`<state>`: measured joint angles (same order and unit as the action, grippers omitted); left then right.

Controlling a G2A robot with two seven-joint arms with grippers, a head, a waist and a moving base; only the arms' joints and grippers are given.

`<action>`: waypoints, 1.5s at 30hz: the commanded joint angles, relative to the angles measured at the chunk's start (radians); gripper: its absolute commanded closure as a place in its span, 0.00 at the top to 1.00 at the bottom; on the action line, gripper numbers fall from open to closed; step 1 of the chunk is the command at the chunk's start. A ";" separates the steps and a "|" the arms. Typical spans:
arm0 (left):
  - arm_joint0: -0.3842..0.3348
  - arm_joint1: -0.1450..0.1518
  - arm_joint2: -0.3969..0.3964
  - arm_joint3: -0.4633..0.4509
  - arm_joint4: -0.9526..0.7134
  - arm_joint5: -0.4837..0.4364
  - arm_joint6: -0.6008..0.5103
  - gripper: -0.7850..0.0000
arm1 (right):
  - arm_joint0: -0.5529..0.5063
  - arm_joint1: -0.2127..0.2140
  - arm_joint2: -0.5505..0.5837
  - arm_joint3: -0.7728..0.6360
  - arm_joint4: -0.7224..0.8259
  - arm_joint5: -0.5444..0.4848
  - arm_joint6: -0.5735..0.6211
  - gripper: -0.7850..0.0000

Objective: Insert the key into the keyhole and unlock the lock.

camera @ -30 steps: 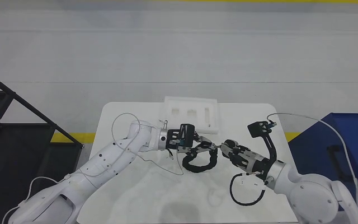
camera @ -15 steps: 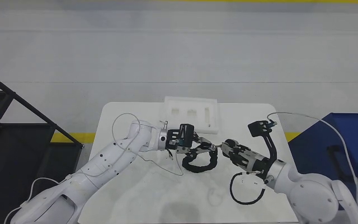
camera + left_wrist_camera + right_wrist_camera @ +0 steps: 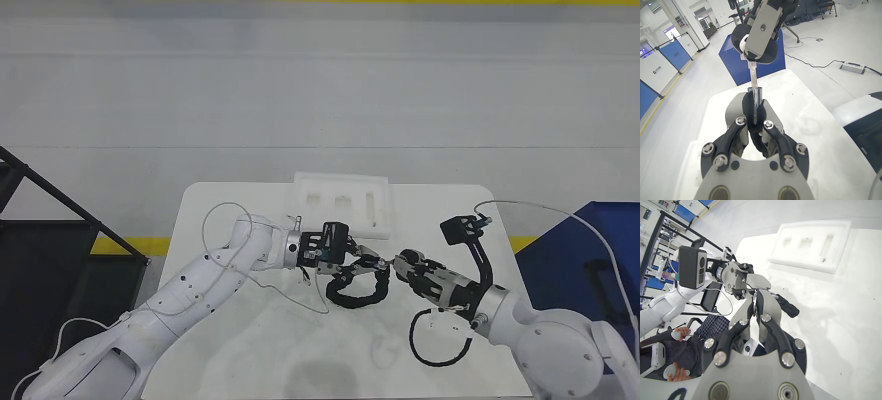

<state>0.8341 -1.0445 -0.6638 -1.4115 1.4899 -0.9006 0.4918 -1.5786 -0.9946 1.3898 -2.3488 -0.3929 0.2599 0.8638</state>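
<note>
**Q:** Where is the lock cylinder [image 3: 755, 95] located?
**A:** At centre frame of the left wrist view, above the worktop [image 3: 810, 106]. It is clamped between the fingers [image 3: 734, 108] of the left gripper [image 3: 754, 106].
**Q:** And the key [image 3: 753, 74]?
**A:** It is pinched by its head in the right gripper [image 3: 750, 56], upper centre. Its tip meets the cylinder's end face.

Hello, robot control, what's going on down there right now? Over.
Left gripper shut on lock. Right gripper shut on key. Key tip at lock's chrome end, blade mostly outside. Nothing in the way.
</note>
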 commanded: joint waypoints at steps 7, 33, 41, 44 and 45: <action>0.005 -0.004 -0.010 -0.003 0.004 -0.013 0.004 0.00 | 0.012 0.000 -0.012 0.009 -0.008 0.010 0.005 0.00; 0.026 -0.018 -0.046 0.000 -0.009 -0.029 -0.014 0.00 | 0.064 -0.004 -0.071 0.020 -0.035 0.060 0.023 0.00; 0.024 -0.020 -0.056 -0.002 -0.019 -0.075 -0.052 0.00 | 0.090 -0.004 -0.055 0.029 -0.005 0.071 0.050 1.00; 0.017 -0.019 -0.067 -0.009 -0.046 -0.112 -0.093 0.00 | 0.092 0.001 -0.024 0.023 -0.015 0.050 0.081 1.00; 0.017 -0.017 -0.069 -0.014 -0.059 -0.112 -0.108 0.00 | 0.089 0.003 -0.015 0.017 -0.023 0.039 0.096 1.00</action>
<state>0.8519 -1.0631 -0.7300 -1.4197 1.4453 -1.0083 0.4011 -1.4865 -0.9937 1.3633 -2.3260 -0.4068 0.3088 0.9455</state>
